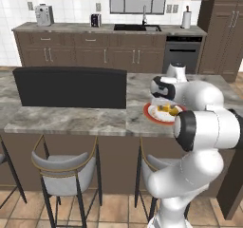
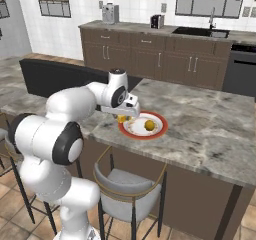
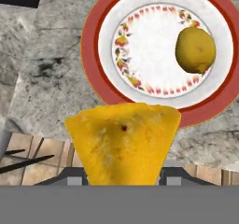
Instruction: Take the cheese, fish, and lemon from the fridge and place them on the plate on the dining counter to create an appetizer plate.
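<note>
My gripper [image 3: 122, 176] is shut on the cheese [image 3: 122, 141], a yellow-orange wedge that hangs just above the near edge of the plate [image 3: 89, 45]. In the right base view the gripper [image 2: 123, 114] holds the cheese [image 2: 121, 118] over the plate's left rim [image 2: 145, 135]. The lemon [image 3: 195, 50] lies on the plate's white middle, to the right of the wedge, and appears as a small ball [image 1: 174, 110] in the left base view. The plate [image 1: 151, 115] rests near the front edge of the dining counter [image 1: 71, 120]. The fish and the fridge are out of view.
A black rectangular inset [image 1: 71, 87] occupies the dining counter left of the plate. Bar stools [image 1: 64, 167] stand under the counter's front edge, one [image 2: 127, 181] right below the plate. The wall counter with sink [image 1: 137, 27] runs along the back.
</note>
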You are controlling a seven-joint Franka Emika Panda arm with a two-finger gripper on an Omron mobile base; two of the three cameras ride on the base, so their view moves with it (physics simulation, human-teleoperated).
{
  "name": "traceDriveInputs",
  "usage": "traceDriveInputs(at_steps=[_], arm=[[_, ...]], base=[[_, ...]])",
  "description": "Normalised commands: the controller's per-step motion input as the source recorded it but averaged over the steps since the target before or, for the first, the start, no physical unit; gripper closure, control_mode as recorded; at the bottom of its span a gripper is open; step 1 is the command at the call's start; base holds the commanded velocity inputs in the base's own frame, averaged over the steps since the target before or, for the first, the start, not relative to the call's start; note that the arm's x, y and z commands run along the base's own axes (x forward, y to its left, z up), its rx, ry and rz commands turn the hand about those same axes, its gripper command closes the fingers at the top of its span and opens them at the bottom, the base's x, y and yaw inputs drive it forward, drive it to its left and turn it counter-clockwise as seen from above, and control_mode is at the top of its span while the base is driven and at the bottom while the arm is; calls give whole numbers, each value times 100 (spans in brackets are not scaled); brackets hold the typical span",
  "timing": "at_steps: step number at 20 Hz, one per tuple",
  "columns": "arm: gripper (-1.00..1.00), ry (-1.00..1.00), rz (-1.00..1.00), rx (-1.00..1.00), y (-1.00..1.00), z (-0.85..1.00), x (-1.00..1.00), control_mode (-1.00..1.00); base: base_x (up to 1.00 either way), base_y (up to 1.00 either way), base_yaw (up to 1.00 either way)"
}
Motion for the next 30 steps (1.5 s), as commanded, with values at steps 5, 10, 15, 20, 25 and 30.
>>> traceDriveInputs(at_steps=[5, 10, 15, 20, 25, 30], arm=[[100, 0, 0, 0, 0, -35, 50, -100], [100, 0, 0, 0, -9, -35, 37, -100], [100, 0, 0, 0, -14, -30, 35, -100], [100, 2, 1, 0, -9, -27, 32, -100], [100, 3, 0, 0, 0, -30, 27, -100], [-100, 1, 0, 0, 0, -32, 15, -100]], base=[[0, 0, 0], [0, 0, 0], [0, 0, 0], [0, 0, 0], [0, 0, 0], [0, 0, 0]])
